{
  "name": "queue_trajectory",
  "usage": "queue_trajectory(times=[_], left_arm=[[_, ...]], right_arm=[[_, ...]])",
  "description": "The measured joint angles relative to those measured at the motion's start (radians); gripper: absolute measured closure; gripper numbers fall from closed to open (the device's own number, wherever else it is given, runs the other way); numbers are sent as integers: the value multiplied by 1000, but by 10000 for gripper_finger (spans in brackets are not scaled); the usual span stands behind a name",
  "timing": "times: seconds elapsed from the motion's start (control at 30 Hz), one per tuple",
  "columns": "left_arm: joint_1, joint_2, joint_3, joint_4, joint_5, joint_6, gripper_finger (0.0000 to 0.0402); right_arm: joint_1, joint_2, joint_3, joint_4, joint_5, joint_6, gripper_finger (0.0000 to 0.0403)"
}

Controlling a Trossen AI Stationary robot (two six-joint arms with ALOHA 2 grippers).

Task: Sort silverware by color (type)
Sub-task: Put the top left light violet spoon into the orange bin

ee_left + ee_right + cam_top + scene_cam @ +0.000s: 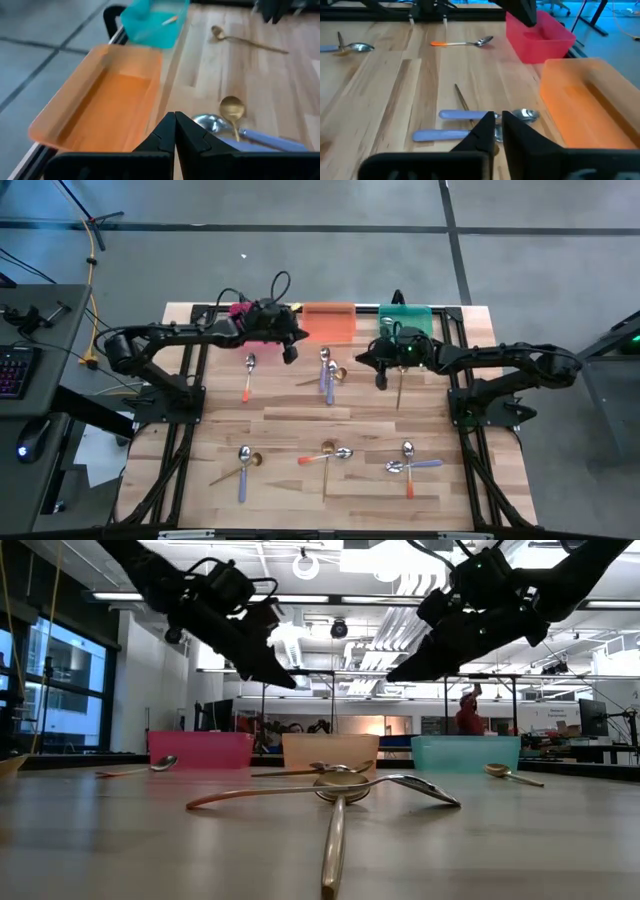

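The spoons lie on the wooden table in loose groups. An orange-handled spoon (pixel 248 376) lies alone. Two purple-blue-handled spoons cross a gold one (pixel 329 374) in front of the orange bin (pixel 328 321). A gold spoon (pixel 400 386) lies by the right arm. My left gripper (pixel 290 348) (pixel 175 127) is shut and holds nothing. It hovers above the table between the orange-handled spoon and the crossed group (pixel 232 120). My right gripper (pixel 381 372) (pixel 498 125) is also shut and holds nothing, and hovers above the table beside that group (pixel 465 116).
A pink bin (pixel 243 313), the orange bin and a teal bin (pixel 405 319) stand along the far edge. The teal bin (pixel 152 22) holds a thin orange piece. Three more spoon clusters lie near the front edge (pixel 244 461) (pixel 326 454) (pixel 408 464). The table's middle is bare wood.
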State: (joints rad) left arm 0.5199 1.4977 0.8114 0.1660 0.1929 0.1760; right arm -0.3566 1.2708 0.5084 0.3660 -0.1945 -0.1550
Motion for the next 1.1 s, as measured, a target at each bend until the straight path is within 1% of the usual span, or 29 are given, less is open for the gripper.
queue_trajectory(times=[0.13, 0.27, 0.37, 0.47, 0.53, 0.63, 0.77, 0.83, 0.93, 1.0, 1.1], left_arm=[[-25, -16, -136, 216, 13, -43, 400], [-68, -47, -264, 386, 14, -86, 401], [-109, -68, -356, 509, 10, -126, 401], [-150, -87, -432, 617, 9, -146, 401], [-172, -98, -468, 652, 8, -147, 401], [-201, -119, -504, 657, -2, -147, 401], [-237, -138, -542, 655, -61, -146, 401], [-252, -143, -560, 656, -80, -141, 401], [-277, -142, -584, 656, -121, -140, 401], [-290, -142, -596, 657, -135, -140, 401], [-310, -142, -615, 670, -148, -139, 401]], right_arm=[[56, 49, 14, 10, 68, 0, 339], [82, 145, 88, 7, 75, -21, 301], [89, 239, 176, -72, 75, -91, 284], [89, 336, 298, -211, 75, -182, 279], [89, 399, 394, -340, 76, -258, 279], [89, 489, 542, -514, 80, -341, 279], [106, 596, 693, -679, 113, -358, 279], [126, 631, 729, -719, 152, -360, 276], [166, 658, 741, -719, 222, -406, 262], [190, 662, 741, -711, 267, -429, 245], [219, 661, 741, -701, 297, -447, 216]])
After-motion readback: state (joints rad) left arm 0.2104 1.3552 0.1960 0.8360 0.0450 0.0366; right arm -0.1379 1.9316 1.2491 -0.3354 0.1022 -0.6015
